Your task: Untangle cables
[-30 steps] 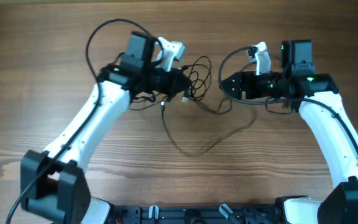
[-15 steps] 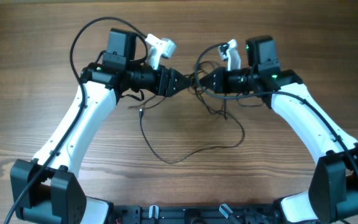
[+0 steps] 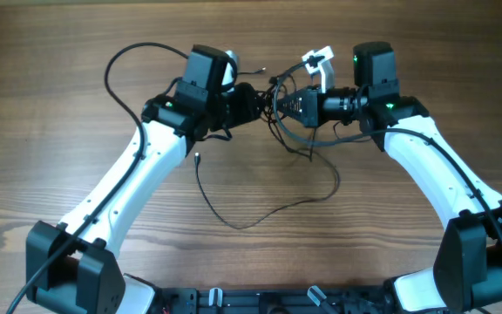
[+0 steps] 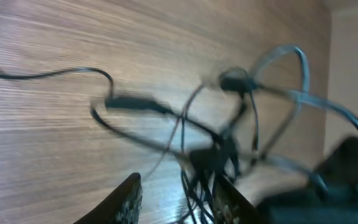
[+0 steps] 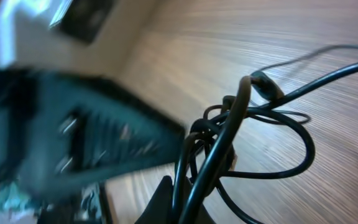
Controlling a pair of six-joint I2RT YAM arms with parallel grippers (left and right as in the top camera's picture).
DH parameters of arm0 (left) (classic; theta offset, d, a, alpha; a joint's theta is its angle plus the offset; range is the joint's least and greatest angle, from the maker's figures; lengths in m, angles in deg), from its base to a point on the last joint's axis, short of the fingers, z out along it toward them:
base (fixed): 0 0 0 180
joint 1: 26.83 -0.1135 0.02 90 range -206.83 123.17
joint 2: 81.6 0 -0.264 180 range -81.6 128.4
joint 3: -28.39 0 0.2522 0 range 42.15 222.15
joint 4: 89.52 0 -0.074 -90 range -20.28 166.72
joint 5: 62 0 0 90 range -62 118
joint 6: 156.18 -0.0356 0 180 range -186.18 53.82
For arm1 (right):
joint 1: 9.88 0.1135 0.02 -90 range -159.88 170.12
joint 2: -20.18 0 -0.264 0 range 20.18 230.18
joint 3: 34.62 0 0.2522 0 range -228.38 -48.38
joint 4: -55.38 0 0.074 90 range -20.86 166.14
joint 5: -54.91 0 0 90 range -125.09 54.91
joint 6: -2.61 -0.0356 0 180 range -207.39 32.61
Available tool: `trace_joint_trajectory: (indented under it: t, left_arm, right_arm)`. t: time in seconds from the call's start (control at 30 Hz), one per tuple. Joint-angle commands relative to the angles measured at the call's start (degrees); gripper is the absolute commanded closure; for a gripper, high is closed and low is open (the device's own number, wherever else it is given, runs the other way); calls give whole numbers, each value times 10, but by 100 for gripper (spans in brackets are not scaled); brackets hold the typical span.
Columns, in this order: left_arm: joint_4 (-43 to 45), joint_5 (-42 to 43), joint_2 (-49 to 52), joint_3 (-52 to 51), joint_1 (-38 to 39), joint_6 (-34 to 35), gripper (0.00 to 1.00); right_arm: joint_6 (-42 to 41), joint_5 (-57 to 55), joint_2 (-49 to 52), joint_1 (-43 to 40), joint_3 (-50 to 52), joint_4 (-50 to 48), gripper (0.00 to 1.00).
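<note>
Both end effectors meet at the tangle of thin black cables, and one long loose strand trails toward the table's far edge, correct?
No. The left end effector and right end effector do meet at the tangle of thin black cables, but the long loose strand trails toward the wooden table's near edge, as the overhead view shows.

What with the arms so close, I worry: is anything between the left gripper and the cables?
Nothing visible: the cables lie inside the open left gripper; the right gripper holds them from opposite.
</note>
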Motion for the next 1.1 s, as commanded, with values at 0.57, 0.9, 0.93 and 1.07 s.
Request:
trace_joint_trajectory:
  t: [0.57,0.9,0.93,1.07]
  left_arm:
    - [-107,142,-4,-1,-322,-138,46]
    - [-153,143,2,-12,-241,-157,50]
    - [-152,108,3,-28,-213,-133,51]
    - [-69,44,13,-134,-104,-60,59]
  right_arm:
    - [-120,-64,82,77,-2,-91,94]
    - [-262,-415,87,-42,-5,179,0]
    - [-261,-377,79,-61,-5,178,0]
    - [-202,-292,75,-69,-4,171,0]
